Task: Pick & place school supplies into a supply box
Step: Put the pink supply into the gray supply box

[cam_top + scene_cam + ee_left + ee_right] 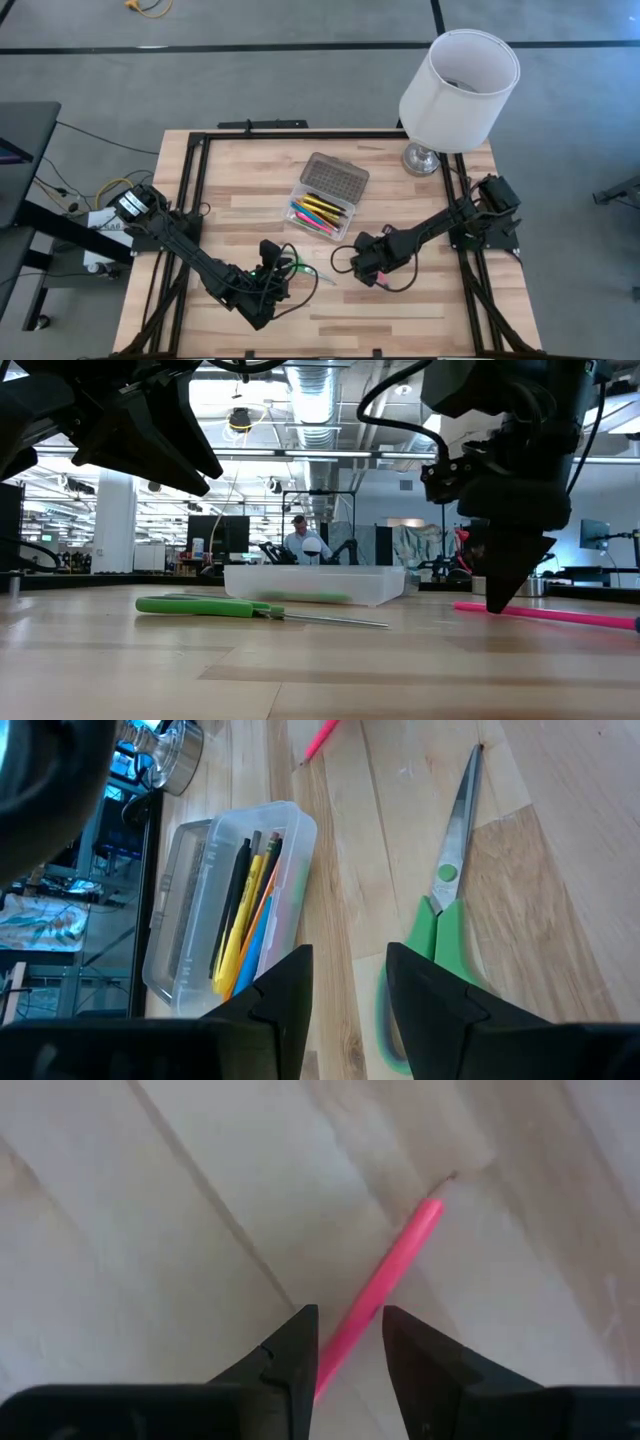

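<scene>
The clear supply box (325, 205) stands open mid-table with its grey lid (336, 177) folded back. It holds yellow, black, blue and pink pens (245, 910). Green-handled scissors (445, 890) lie flat on the wood, near side of the box. My left gripper (350, 990) hovers open above the scissors' handle end (290, 266), clear of the table in the low view. A pink pen (385, 1280) lies flat on the table. My right gripper (350, 1345) is open and lowered close to the tabletop (500, 600), one finger on each side of the pen.
A white lampshade (460, 80) on a metal base (422, 158) stands at the far right corner, behind the right arm. Black frame rails (190, 200) run along the table's left, right and far sides. The scissors lie between the box and the near edge.
</scene>
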Controlling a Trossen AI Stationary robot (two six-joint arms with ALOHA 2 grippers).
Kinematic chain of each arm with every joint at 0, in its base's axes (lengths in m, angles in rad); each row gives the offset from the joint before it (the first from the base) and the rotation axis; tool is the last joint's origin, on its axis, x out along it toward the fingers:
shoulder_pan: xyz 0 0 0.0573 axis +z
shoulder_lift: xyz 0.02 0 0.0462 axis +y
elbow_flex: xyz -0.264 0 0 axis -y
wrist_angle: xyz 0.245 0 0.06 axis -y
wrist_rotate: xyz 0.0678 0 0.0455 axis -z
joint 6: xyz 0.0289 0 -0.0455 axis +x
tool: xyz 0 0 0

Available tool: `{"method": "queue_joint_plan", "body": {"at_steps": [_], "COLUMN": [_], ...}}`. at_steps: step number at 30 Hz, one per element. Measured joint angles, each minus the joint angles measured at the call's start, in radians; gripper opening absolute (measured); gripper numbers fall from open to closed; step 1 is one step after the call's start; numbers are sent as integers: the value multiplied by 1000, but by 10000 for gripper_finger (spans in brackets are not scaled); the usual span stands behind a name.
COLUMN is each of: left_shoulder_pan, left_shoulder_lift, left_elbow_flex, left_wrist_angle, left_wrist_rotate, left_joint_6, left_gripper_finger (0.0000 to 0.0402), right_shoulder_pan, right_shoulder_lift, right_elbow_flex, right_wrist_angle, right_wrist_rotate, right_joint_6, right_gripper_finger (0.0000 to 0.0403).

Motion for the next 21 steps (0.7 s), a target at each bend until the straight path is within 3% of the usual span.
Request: {"method": "queue_joint_plan", "body": {"at_steps": [5, 21], "left_shoulder_pan": [0, 0], "left_shoulder_lift": [0, 0], "left_elbow_flex": [0, 0], "left_wrist_angle": [0, 0], "left_wrist_rotate": [0, 0], "left_joint_6": [0, 0], "left_gripper_finger": [125, 125], "right_shoulder_pan": [12, 64], "right_shoulder_lift": [3, 2], "right_elbow_flex": [1, 3], "right_wrist_angle": [-27, -104], "right_wrist_rotate": [-68, -140], "right_joint_6": [24, 88], "right_gripper_finger": [108, 107]}}
